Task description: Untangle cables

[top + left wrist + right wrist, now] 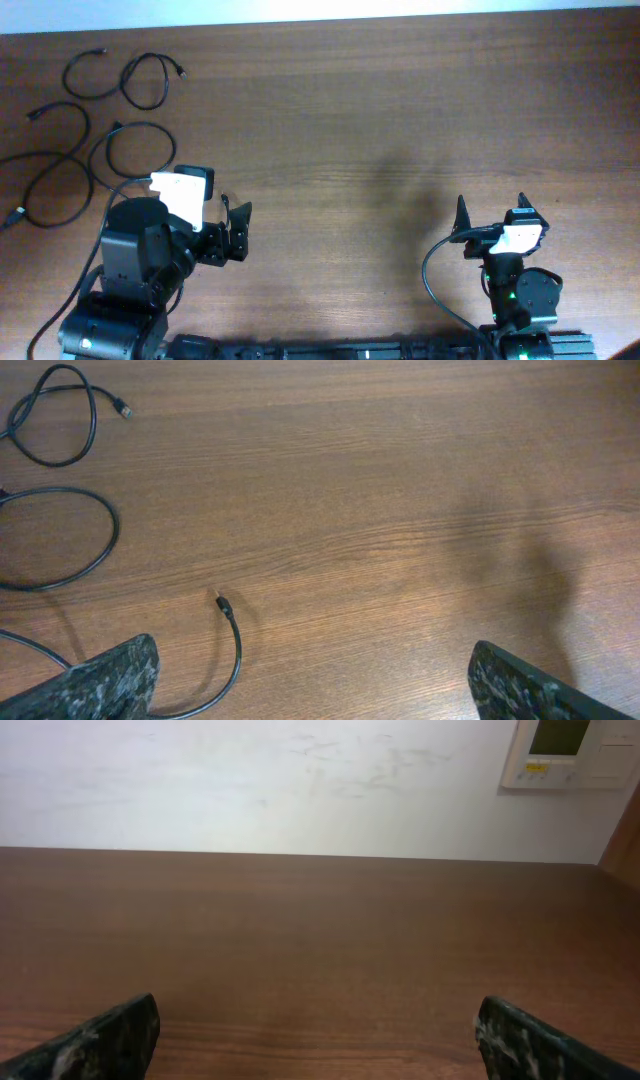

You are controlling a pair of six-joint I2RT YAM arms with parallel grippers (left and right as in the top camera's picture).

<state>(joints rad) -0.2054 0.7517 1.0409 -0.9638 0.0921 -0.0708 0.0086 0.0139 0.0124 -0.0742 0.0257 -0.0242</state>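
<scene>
Several thin black cables lie spread as separate loose loops at the table's far left: one small loop [88, 76], a second [150, 80], a third [132, 150] and a long strand [50, 175]. In the left wrist view, two loops [60, 415] [85, 540] lie at the left, and a strand with a plug tip [232, 635] curves near the left finger. My left gripper [236, 212] [315, 665] is open and empty, just right of the cables. My right gripper [491, 207] [318, 1020] is open and empty, far from them.
The brown wooden table [380, 120] runs to a white wall [300, 780] at the back. A wall control panel [570, 750] shows at the top right of the right wrist view. A thick black arm wire [435, 280] loops by the right arm base.
</scene>
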